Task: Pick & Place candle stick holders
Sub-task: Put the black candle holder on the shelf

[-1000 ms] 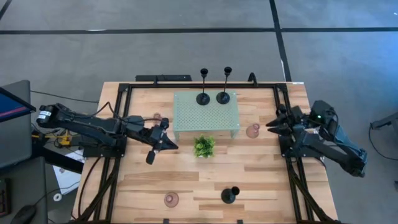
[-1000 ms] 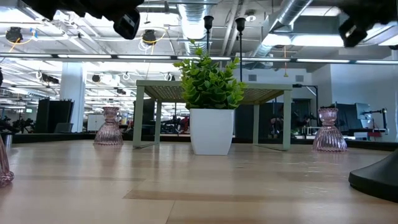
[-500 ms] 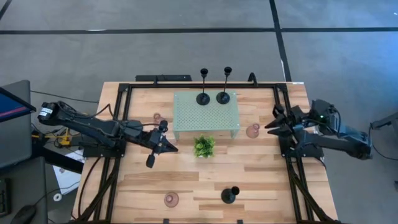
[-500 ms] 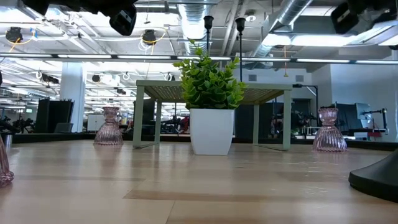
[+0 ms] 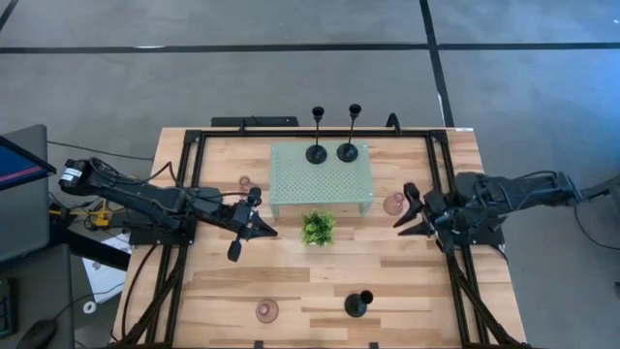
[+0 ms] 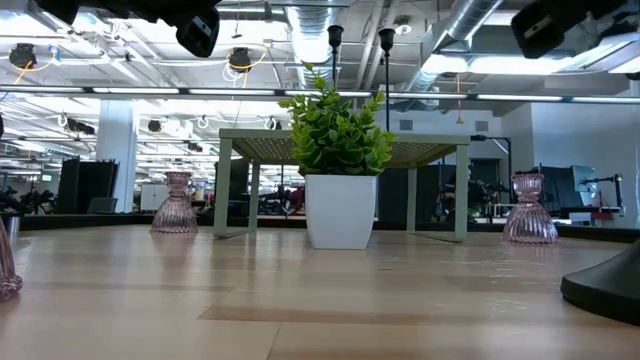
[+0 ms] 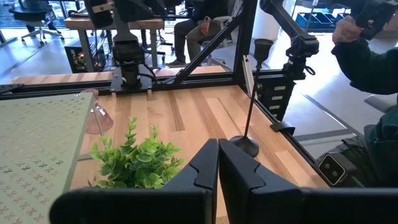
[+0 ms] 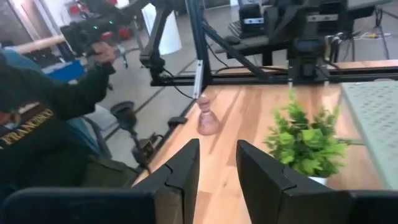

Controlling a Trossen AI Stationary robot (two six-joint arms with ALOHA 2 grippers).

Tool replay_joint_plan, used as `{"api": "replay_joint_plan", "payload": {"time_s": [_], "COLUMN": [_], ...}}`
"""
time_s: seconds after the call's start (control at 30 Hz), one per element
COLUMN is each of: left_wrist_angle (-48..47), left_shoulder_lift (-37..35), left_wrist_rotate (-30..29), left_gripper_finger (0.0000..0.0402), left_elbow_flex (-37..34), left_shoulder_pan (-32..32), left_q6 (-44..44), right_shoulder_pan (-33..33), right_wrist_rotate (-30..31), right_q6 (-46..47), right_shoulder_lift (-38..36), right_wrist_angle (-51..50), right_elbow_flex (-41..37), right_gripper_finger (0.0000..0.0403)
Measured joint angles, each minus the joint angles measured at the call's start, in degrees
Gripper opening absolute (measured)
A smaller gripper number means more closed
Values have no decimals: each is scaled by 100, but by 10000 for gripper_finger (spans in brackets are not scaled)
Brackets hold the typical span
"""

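On the wooden counter [image 5: 320, 267], two tall black stemmed candle stick holders [image 5: 317, 153] stand on the mint-green perforated stand [image 5: 320, 179], a third black one [image 5: 356, 305] sits near the front edge, and squat pink glass holders [image 5: 393, 204] are scattered around. Right gripper [image 5: 407, 207] hovers spread apart beside one pink holder; left gripper [image 5: 263, 218] is clenched, empty, near the small green plant [image 5: 317, 228].

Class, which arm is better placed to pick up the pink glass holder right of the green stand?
The right: its open end effector is beside that pink glass holder. The left end effector, shut, is across the plant.
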Motion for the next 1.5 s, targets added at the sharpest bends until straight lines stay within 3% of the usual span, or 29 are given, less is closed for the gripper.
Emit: {"api": "replay_joint_plan", "payload": {"time_s": [0.17,0.4,0.7,1.2,1.33,1.5], "left_wrist_angle": [-2,-3,11,439,484,511], "left_shoulder_lift": [2,2,45,740,741,741], "left_wrist_rotate": [0,0,0,2,2,4], "left_gripper_finger": [12,12,12,12,12,12], "left_elbow_flex": [0,0,0,4,4,4], "left_shoulder_pan": [0,0,1,0,-7,-57], "left_q6": [0,0,-2,-20,-20,-22], "right_shoulder_pan": [917,1903,2527,2751,2766,2766], "right_wrist_rotate": [1215,2109,2280,2297,2293,2291], "right_q6": [154,365,512,917,956,963], "right_shoulder_lift": [22,135,960,3511,4069,4885], "right_wrist_angle": [-72,722,2176,3948,4562,5344], "right_elbow_flex": [-64,-749,-1270,-1266,-1266,-1241], "right_gripper_finger": [98,98,98,100,123,183]}}
